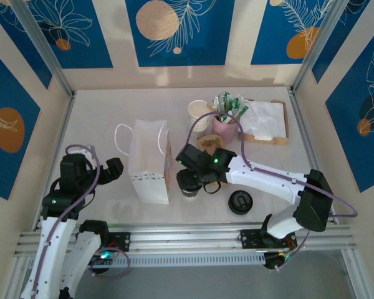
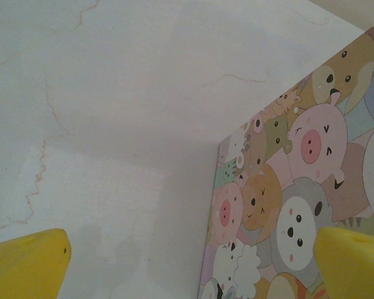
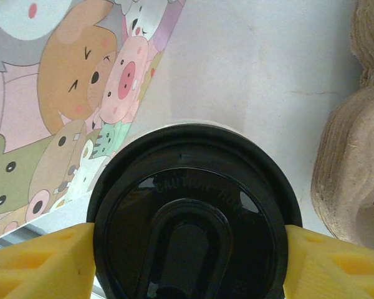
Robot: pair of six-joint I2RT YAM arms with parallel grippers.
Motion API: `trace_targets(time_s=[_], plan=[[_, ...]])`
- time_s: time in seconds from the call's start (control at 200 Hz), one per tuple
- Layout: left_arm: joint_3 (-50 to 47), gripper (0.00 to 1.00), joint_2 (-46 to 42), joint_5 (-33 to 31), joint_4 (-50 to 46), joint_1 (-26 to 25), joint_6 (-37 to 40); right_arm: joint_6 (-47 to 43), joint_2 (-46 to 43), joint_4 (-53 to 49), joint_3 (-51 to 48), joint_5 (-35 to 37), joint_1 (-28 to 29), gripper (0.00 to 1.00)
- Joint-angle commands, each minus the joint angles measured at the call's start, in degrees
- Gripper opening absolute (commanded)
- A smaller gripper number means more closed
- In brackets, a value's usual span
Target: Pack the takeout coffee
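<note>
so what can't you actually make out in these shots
Below the black lid: the lid itself blocks the right wrist view; from above the right gripper covers it.
Grip: the lid's rim hides whether the right fingers press anything under it.
Paper bag contents: its mouth is too narrow from above.
Cup carrier: cut by the right wrist view's edge.
Sachet print: too small from above.
</note>
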Motion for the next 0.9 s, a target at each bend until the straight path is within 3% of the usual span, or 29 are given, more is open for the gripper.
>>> trace_targets(time_s=[0.0,0.535,0.895], plan=[[-0.4,1.0,-0.43,0.07,0.98,0.66,0.57,0.17,1.0,-1.11,1.64,-0.03,0.66,0.71],[-0.4,1.0,-0.54,-0.02,0.98,0.68,0.49,1.53,2.25,-1.85,0.68,-0.26,1.4,0.71],[-0.46,1.0,-0.52,0.18,1.01,0.67,0.49,4.65,2.15,0.7,-3.18,-4.67,1.67,0.71]])
